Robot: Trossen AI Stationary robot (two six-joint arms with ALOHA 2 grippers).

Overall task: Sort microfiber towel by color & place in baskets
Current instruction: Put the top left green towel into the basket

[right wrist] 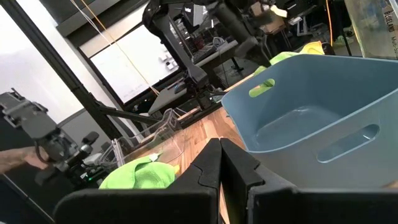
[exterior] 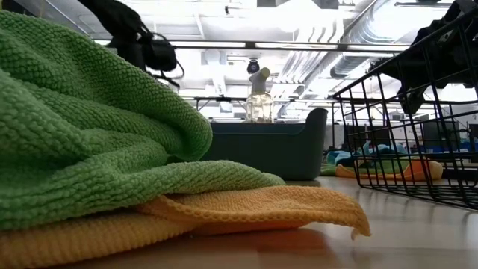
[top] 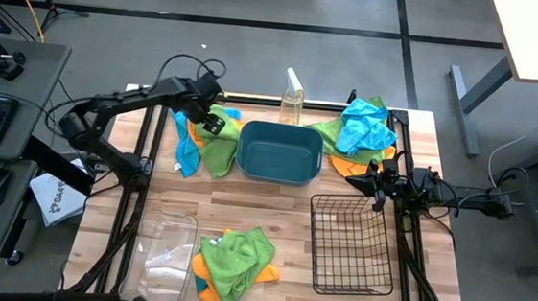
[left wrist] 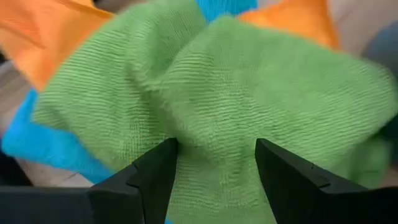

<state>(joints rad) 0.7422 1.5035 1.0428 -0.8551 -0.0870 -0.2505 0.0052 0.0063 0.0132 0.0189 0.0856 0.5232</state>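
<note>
- Over the bench (top: pixel 274 204) in the high view, the left pincer (top: pixel 214 119) hangs above a green towel (top: pixel 219 145) heaped with blue and orange ones beside the teal tub (top: pixel 279 152), whose long axis runs left-right. The wire basket (top: pixel 350 245) and clear bin (top: pixel 167 254) lie lengthwise front to back.
- Low view: green towel over orange towel (exterior: pixel 254 209) up close.
- Left wrist view: fingers (left wrist: pixel 149 180) half open over green cloth.
- Right wrist view: right pincer (right wrist: pixel 221 165) pressed closed, empty, facing the tub.
</note>
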